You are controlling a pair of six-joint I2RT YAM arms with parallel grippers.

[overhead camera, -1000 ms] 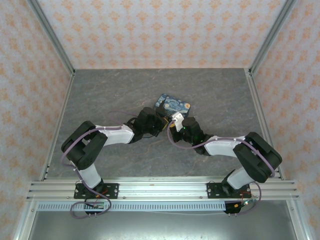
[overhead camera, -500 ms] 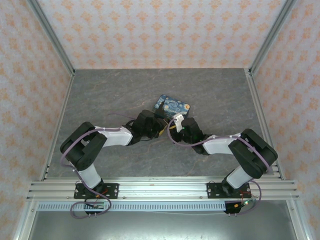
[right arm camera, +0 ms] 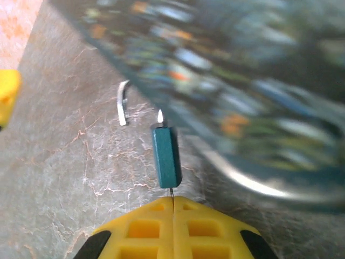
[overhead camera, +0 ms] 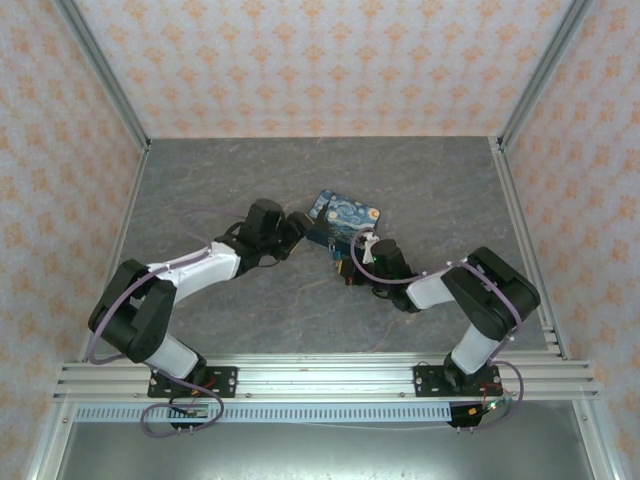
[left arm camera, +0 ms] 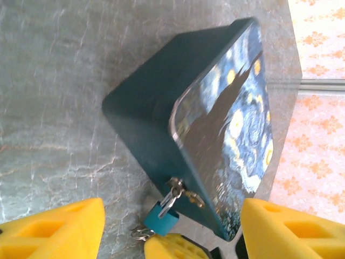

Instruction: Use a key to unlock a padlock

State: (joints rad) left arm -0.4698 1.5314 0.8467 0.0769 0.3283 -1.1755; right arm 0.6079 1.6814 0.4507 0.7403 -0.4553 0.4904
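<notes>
Our 2 left fingers (left arm camera: 59, 229) stand wide apart before the tin (left arm camera: 156, 124) on the table (left arm camera: 54, 81). Our right fingers (right arm camera: 145, 229) pinch the key (right arm camera: 171, 191) under the padlock (right arm camera: 164, 156), which is hooked on the tin's latch.

Teal padlock (left arm camera: 160, 217) hooked on tin (left arm camera: 140, 124) w/ thin key (right arm camera: 172, 192) at base.

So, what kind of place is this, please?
Probably a robot test cell, not a home: the left arm and right arm bolted to an aluminium rail, patterned wall panels, grey tabletop.
</notes>
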